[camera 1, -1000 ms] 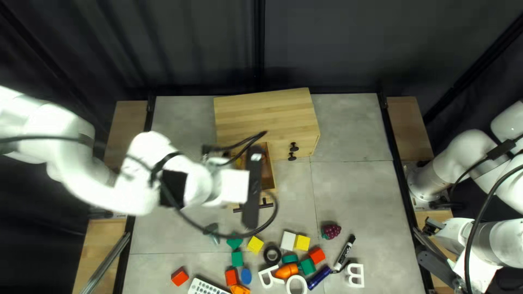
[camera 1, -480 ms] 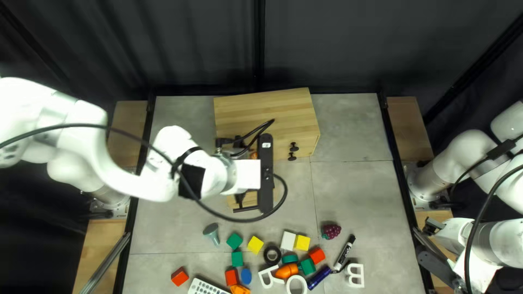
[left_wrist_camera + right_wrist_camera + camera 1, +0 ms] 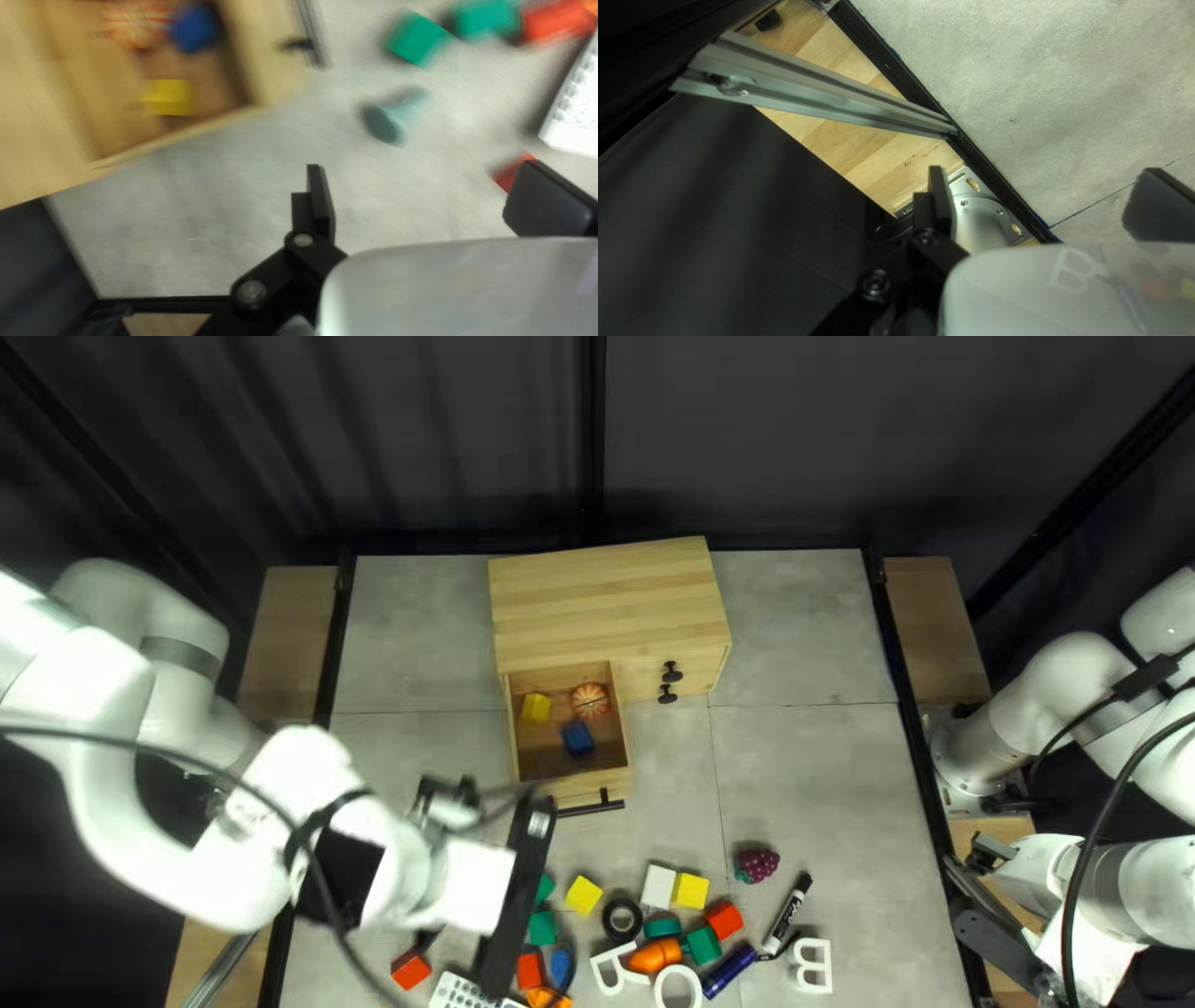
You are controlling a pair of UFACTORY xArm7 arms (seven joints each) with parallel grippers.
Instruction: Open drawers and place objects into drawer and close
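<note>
In the top left view my left gripper is over the table, left of and nearer than the drawer. The drawer stands pulled out, holding a yellow block, an orange segmented ball and a blue block. In the left wrist view the left gripper is open with nothing between its fingers; a teal funnel-like piece lies ahead. My right gripper hangs at the table's right edge; in its wrist view the right gripper is open and holds nothing.
The wooden cabinet has two black knobs on its right part. Loose blocks, black tape, a marker, grapes, white letters and a remote lie toward the near edge. A metal rail slants ahead of my right gripper.
My left arm has swung from over the drawer toward the near left, uncovering the drawer's contents. It now covers the teal piece in the top left view. My right arm has stayed still.
</note>
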